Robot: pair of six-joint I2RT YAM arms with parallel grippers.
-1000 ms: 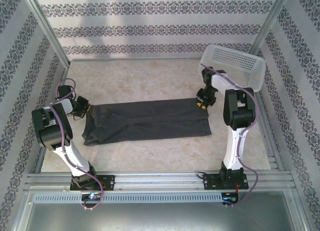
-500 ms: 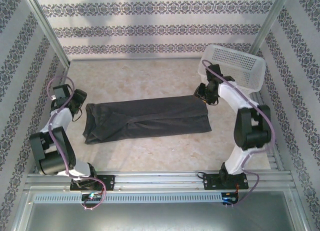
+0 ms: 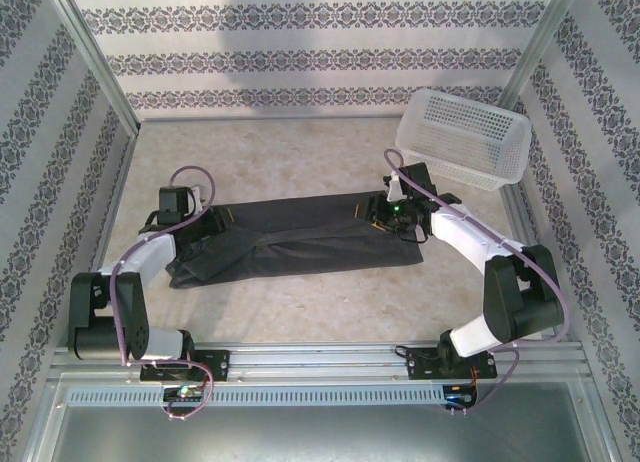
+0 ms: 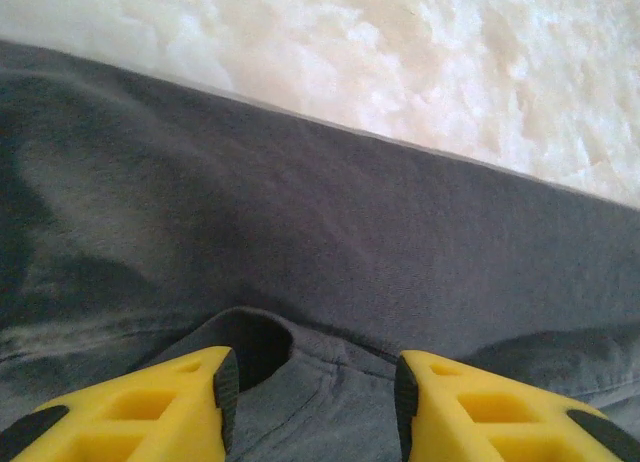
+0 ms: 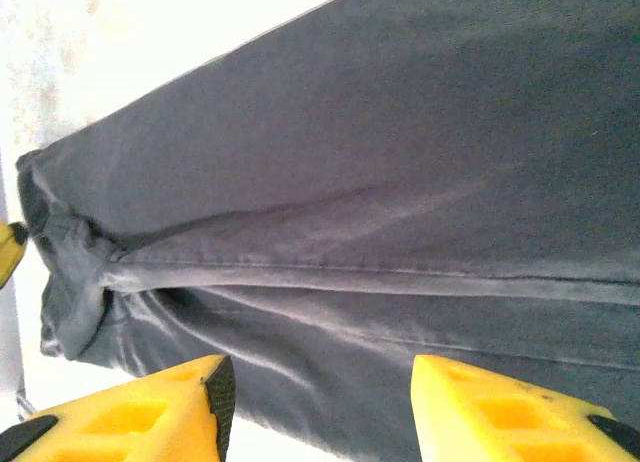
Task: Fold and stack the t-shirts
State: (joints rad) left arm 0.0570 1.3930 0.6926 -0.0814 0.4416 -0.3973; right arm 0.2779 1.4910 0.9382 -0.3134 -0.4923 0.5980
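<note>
Overhead cam first: 1 dark charcoal t-shirt (image 3: 300,237) lies folded into a long strip across the middle of the pale marbled surface (image 3: 290,157), running left to right. The left gripper (image 3: 215,220) is down over the strip's left end and the right gripper (image 3: 388,214) is over its right end. A white mesh basket (image 3: 465,137) sits in the far right corner, apart from the shirt.

Left wrist cam: the left gripper (image 4: 315,392) has its 2 yellow fingers (image 4: 150,402) spread wide with nothing pinched. A small raised fold of the t-shirt (image 4: 300,212) pokes up in the gap between them. Bare surface (image 4: 450,52) shows past the shirt's far edge.

Right wrist cam: pretty much the same deal. The right gripper (image 5: 318,392) is spread wide over the t-shirt (image 5: 400,162), gripping nothing. A long seam and some creases run the length of the strip, and the far end looks bunched up, with bright surface (image 5: 120,42) beyond it. The fabric is plain dark all over.
</note>
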